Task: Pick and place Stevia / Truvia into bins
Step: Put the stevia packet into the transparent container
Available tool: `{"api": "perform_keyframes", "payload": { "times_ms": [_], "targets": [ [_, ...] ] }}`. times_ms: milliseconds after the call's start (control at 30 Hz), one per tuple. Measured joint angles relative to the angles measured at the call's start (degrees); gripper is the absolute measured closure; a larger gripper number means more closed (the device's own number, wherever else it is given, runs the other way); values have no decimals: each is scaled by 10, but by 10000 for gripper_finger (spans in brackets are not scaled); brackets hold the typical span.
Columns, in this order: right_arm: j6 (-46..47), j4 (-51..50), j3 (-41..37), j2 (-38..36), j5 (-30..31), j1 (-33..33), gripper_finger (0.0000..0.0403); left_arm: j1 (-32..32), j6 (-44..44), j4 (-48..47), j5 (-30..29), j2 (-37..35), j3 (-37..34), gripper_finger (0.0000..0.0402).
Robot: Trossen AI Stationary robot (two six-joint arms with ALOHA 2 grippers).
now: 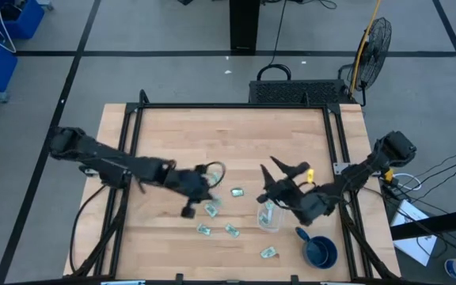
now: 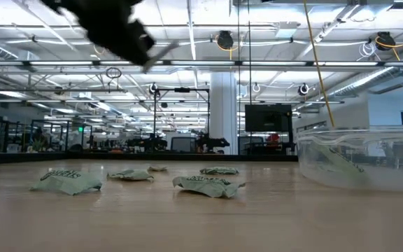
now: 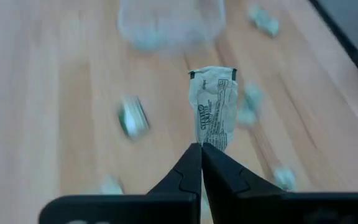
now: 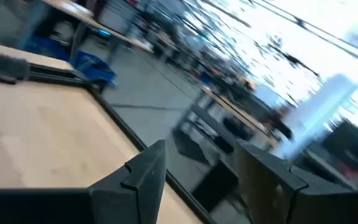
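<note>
Pale green packet (image 3: 214, 115) pinched in left hand (image 3: 201, 163), print blurred; right hand (image 4: 201, 171) spread.

The table (image 1: 236, 142) is pale, smooth, matt wood in planks. The sweetener packet (image 3: 215, 106) is crinkled matt paper. The container (image 2: 362, 157) is clear glossy plastic. The left pincer (image 3: 201, 163) looks matt black plastic.

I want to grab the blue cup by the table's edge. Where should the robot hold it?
Probably by the handle. The dark blue cup stands upright with its mouth open upward, and the handle sticks out toward the clear container. The right tool could come straight down from above and pinch it, or else the rim.
</note>
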Motion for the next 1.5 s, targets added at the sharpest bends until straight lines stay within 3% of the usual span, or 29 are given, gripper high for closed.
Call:
{"api": "perform_keyframes", "payload": {
  "times_ms": [100,200,433,667,767,933,967,1100,1233,1300,1400,1500],
  "targets": [
    [8,14,-7,-9,-9,23,222,31,70,67,57,70,48,396],
    [11,15,-9,-10,2,37,222,44,99,75,97,148,111,383],
    [30,17,-58,-66,-17,84,222,47,104,77,101,317,267,373],
    [89,23,-144,-164,-133,124,222,42,90,74,101,403,375,397],
    [95,19,-186,-199,-135,124,222,45,108,27,74,404,382,392],
    [145,17,-242,-249,-160,121,222,47,144,-109,-44,365,384,356],
    [156,16,-247,-260,-183,119,222,47,144,-141,-61,354,384,348],
    [225,-50,-247,-280,-379,85,222,47,145,-266,-95,321,384,325],
    [322,-169,-209,-256,-467,7,222,57,123,-434,-111,271,384,321],
    [375,-246,-171,-223,-541,-35,222,68,84,-506,-113,241,382,326],
    [386,-302,-101,-147,-659,-72,222,81,41,-538,-126,182,363,336],
    [339,-397,-12,-72,-706,-59,222,86,40,-541,-154,113,331,347]
  ]
}}
